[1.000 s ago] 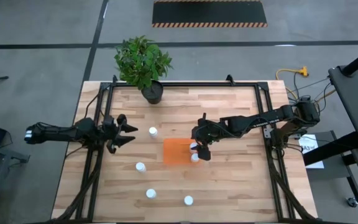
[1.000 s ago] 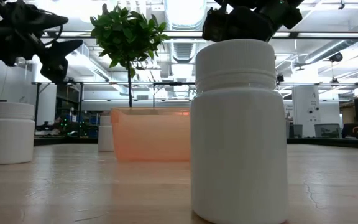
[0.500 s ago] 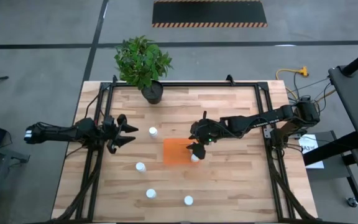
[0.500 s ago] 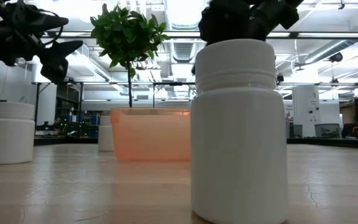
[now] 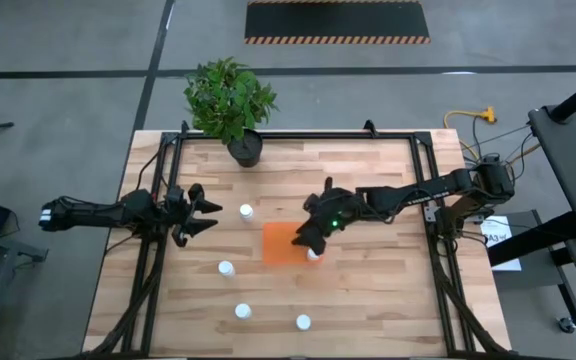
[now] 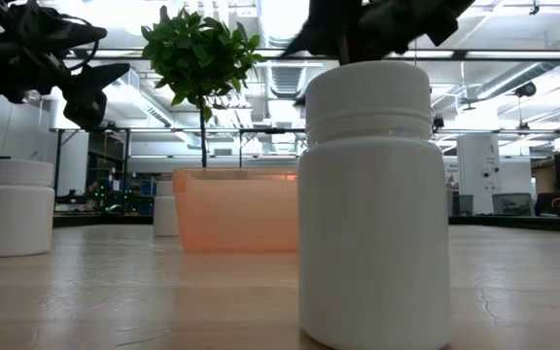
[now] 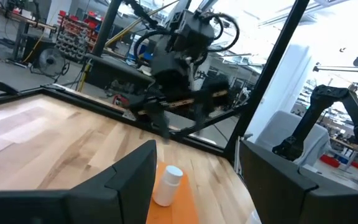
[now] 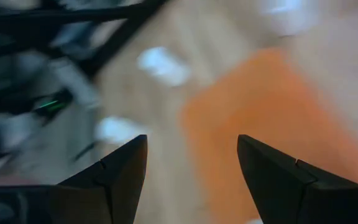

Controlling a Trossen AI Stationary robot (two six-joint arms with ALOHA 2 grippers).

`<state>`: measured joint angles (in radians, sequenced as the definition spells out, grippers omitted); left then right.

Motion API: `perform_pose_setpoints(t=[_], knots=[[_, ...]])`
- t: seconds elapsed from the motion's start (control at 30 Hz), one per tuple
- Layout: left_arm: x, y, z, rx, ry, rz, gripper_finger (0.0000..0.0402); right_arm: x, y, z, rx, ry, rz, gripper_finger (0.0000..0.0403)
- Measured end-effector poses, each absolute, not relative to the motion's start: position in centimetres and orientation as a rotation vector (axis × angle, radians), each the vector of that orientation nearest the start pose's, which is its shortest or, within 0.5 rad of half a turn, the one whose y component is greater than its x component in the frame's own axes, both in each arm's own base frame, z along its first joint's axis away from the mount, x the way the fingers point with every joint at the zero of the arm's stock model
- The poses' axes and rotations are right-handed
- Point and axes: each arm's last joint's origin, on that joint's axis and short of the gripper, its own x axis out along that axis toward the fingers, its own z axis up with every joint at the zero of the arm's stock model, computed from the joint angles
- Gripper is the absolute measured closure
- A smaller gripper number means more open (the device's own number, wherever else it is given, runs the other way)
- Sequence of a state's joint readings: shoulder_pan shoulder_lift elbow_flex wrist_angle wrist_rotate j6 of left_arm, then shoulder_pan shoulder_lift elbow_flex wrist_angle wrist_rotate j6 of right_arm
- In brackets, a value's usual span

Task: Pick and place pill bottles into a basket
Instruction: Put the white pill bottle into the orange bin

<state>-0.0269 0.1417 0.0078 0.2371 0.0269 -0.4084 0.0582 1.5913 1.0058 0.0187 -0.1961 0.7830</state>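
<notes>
The orange basket (image 5: 283, 245) lies mid-table. One white pill bottle (image 5: 314, 255) stands at its right near corner; whether it is inside, I cannot tell. Other bottles stand on their bases on the wood: one beyond the basket's far left corner (image 5: 246, 211), and three toward the near edge (image 5: 226, 268) (image 5: 242, 311) (image 5: 303, 322). My right gripper (image 5: 311, 237) hovers open and empty above the basket's right part; its wrist view (image 8: 191, 146) shows orange below. My left gripper (image 5: 206, 214) waits open at the left, facing the far bottle (image 7: 168, 184).
A potted plant (image 5: 232, 100) in a black pot stands at the table's far edge. Black frame rails (image 5: 153, 270) run along the left and right sides. In the low view the nearest bottle (image 6: 375, 204) fills the foreground, with the basket (image 6: 236, 209) behind it.
My right gripper has swung and turned above the basket's right part, shifting slightly toward the table's left edge. The bottle at the basket's right near corner has stayed in place.
</notes>
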Motion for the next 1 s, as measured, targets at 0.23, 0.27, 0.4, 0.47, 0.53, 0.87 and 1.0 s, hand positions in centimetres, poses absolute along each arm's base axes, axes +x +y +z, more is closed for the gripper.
perform_pose_setpoints(t=[0.23, 0.27, 0.4, 0.47, 0.53, 0.87, 1.0], knots=[[10.6, -0.4, 17.8, -0.408, -0.091, -0.074, 0.0189, 34.6, 4.7, 25.2, 0.789, 0.589, 0.570, 0.0165], [10.6, -0.4, 17.8, -0.408, -0.091, -0.074, 0.0189, 34.4, 5.1, 25.2, 0.766, 0.597, 0.630, 0.0165], [10.6, -0.4, 17.8, -0.408, -0.091, -0.074, 0.0189, 33.9, 6.8, 25.1, 0.637, 0.605, 0.806, 0.0165], [10.6, -0.4, 17.8, -0.408, -0.091, -0.074, 0.0189, 33.7, 7.6, 25.1, 0.573, 0.596, 0.859, 0.0165], [10.6, -0.4, 17.8, -0.408, -0.091, -0.074, 0.0189, 33.5, 8.1, 25.0, 0.494, 0.565, 0.895, 0.0165], [10.6, -0.4, 17.8, -0.408, -0.091, -0.073, 0.0189, 33.5, 10.0, 27.1, 0.084, 0.609, 0.798, 0.0165], [10.6, -0.4, 17.8, -0.408, -0.091, -0.074, 0.0189, 32.8, 10.9, 28.8, -0.041, 0.769, 0.558, 0.0166]])
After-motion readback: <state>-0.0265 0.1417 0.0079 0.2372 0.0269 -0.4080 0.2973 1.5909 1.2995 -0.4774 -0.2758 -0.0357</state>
